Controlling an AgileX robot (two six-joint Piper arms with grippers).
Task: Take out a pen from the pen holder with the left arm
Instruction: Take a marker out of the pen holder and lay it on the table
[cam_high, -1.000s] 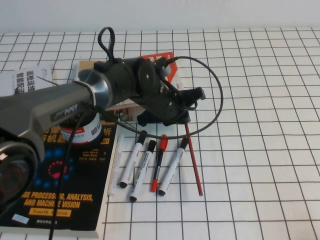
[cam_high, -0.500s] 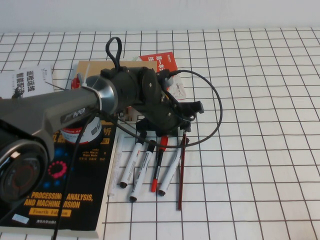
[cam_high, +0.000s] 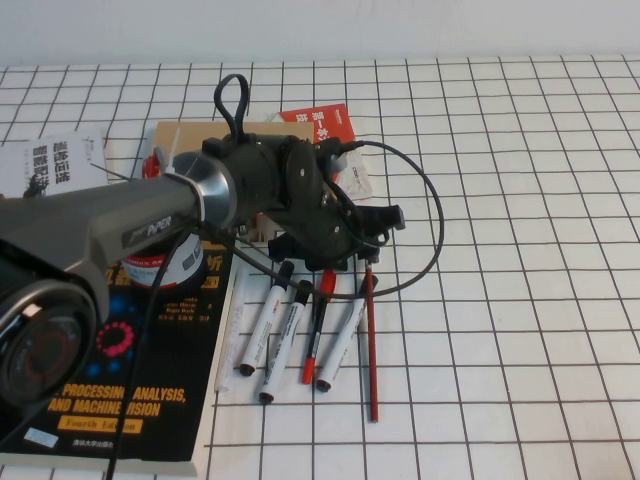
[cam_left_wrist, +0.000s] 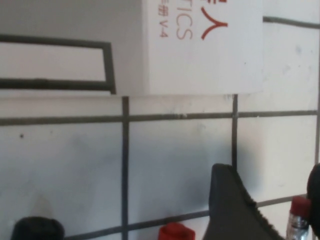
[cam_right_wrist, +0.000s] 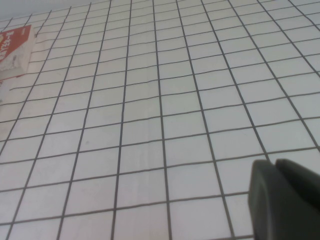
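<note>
- The red pen (cam_high: 371, 340) now lies flat on the counter (cam_high: 520, 300). Its upper end sits just under the left claw (cam_high: 358, 258), and its shaft runs straight away from the claw toward the robot. A second ago it hung slanted from the claw, pinched near its top, and half a second ago it was swinging down.
- The left claw has let go. In its wrist view one finger (cam_left_wrist: 232, 210) stands well apart from the other at the frame's edge, with the pen's end loose in the gap and nothing clamped. The claw hovers low over the counter.
- As I judge it, the pen is out and set down, so the task is all but done. What remains is to lift the claw clear without nudging the pen.
- Just to the claw's left lies a row of markers (cam_high: 285, 335), and the new pen is the outermost on their right.
- Further to the claw's left, half hidden by the arm, a red-and-white canister (cam_high: 158, 268) stands on a book (cam_high: 110, 385). It is likely the pen holder.
- The right claw (cam_right_wrist: 274, 162) is outside the high view. In its own wrist view its fingers are pressed together and empty, over bare grid.
</note>
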